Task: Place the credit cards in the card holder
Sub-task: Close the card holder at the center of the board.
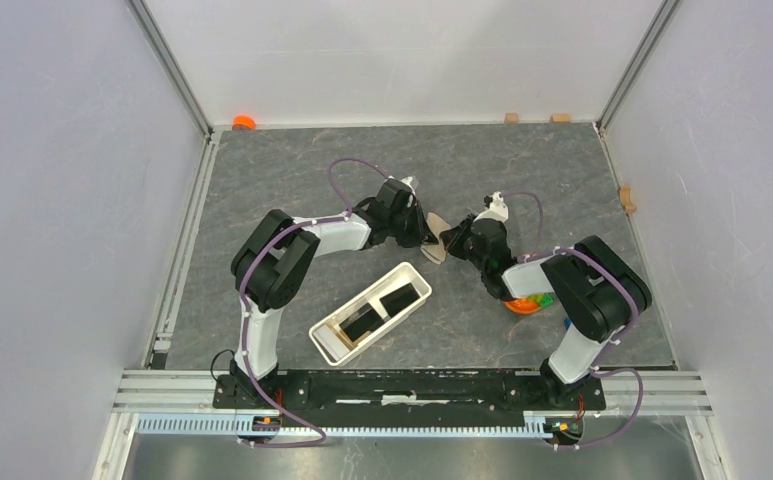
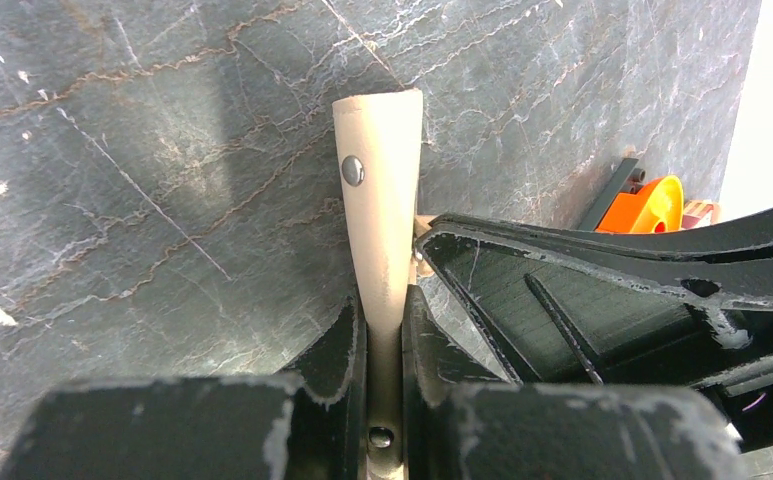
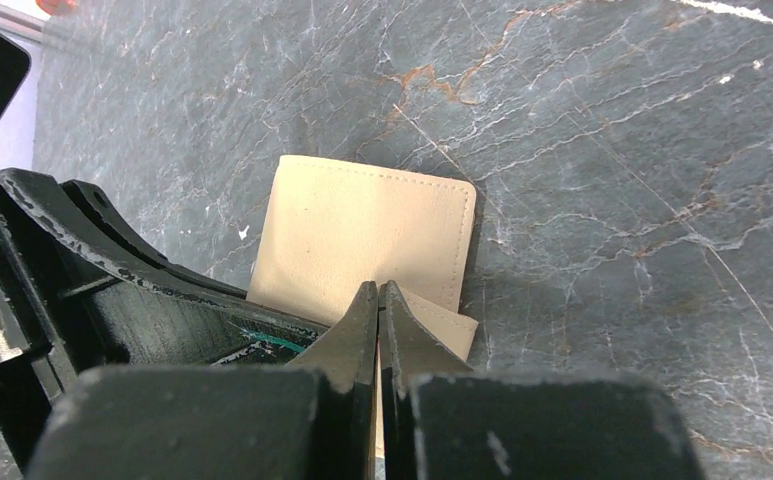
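Grey veined stone makes up the surface (image 1: 292, 180), boxed in by plain white walls, and from my remote seat I read the job as still at an early stage. The long white tray lies at a slant near the arm bases, and both credit cards sit inside it, one (image 1: 399, 298) toward its far end and the other (image 1: 362, 322) near the middle, side by side along its length. No other card shows on the stone. Neither arm is at the tray. The left hand (image 2: 384, 310) is pressed shut on the edge of the card holder, a beige wallet (image 2: 380, 190) with a snap stud, held edge-on above the stone. The right hand (image 3: 378, 300) pinches a flap of that same wallet from the opposite side. In the overhead view the two meet beyond the tray, well apart from it. I cannot tell whether anything is tucked in the wallet. The cards belong in it, so I would call the real work not yet begun. An orange bowl (image 1: 527, 303) sits half hidden under the right arm, with only a glimpse of coloured pieces in it.
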`<move>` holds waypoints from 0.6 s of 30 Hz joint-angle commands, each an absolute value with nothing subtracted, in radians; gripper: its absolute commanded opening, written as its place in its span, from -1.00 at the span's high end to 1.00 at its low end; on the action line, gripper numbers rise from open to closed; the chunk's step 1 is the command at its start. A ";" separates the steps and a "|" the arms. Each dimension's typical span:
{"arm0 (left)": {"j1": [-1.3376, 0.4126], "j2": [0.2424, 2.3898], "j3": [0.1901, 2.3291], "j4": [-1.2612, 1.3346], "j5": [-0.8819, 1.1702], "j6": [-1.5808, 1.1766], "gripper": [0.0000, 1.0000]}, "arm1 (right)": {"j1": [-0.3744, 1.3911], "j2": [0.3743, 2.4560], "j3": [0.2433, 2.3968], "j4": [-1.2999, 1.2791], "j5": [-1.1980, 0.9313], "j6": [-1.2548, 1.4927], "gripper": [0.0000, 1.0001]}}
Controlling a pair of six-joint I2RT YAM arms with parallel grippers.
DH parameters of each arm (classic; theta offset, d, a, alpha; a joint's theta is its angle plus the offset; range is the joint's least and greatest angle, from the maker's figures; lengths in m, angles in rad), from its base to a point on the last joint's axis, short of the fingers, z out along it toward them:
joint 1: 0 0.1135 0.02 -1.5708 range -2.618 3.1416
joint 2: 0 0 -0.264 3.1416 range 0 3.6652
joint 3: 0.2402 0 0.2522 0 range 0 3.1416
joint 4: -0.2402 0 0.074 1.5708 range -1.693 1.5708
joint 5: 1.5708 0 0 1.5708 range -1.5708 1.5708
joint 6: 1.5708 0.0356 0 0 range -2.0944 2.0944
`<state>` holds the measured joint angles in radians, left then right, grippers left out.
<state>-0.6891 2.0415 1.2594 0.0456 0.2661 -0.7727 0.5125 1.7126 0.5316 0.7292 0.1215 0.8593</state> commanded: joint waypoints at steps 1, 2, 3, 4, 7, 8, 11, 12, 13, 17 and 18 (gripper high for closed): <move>-0.715 2.108 1.254 0.058 0.291 -0.793 0.96 | 0.620 1.792 0.448 0.511 -0.102 0.912 1.00; -0.715 2.108 1.255 0.058 0.292 -0.794 0.96 | 0.624 1.801 0.444 0.518 -0.102 0.917 1.00; -0.715 2.108 1.253 0.059 0.293 -0.795 0.96 | 0.626 1.810 0.441 0.530 -0.105 0.922 1.00; -0.715 2.108 1.253 0.061 0.296 -0.796 0.96 | 0.628 1.815 0.440 0.531 -0.105 0.925 1.00; -0.716 2.110 1.252 0.064 0.298 -0.799 0.96 | 0.636 1.825 0.436 0.540 -0.097 0.935 1.00; -0.715 2.109 1.252 0.064 0.299 -0.799 0.96 | 0.638 1.826 0.433 0.544 -0.095 0.938 1.00; -0.714 2.108 1.253 0.064 0.299 -0.799 0.96 | 0.643 1.838 0.423 0.561 -0.095 0.953 1.00; -0.713 2.108 1.253 0.064 0.301 -0.799 0.95 | 0.646 1.843 0.417 0.568 -0.095 0.959 1.00; -0.714 2.107 1.254 0.064 0.300 -0.799 0.95 | 0.649 1.847 0.411 0.575 -0.094 0.965 1.00; -0.706 2.108 1.255 0.068 0.309 -0.810 0.96 | 0.663 1.865 0.386 0.606 -0.090 0.994 1.00; -0.704 2.108 1.253 0.072 0.312 -0.814 0.96 | 0.671 1.868 0.384 0.608 -0.086 0.999 1.00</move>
<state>-0.6788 2.0472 1.2594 0.0467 0.2871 -0.7876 0.5430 1.7744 0.4656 0.9184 0.1978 0.9592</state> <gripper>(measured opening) 0.133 0.004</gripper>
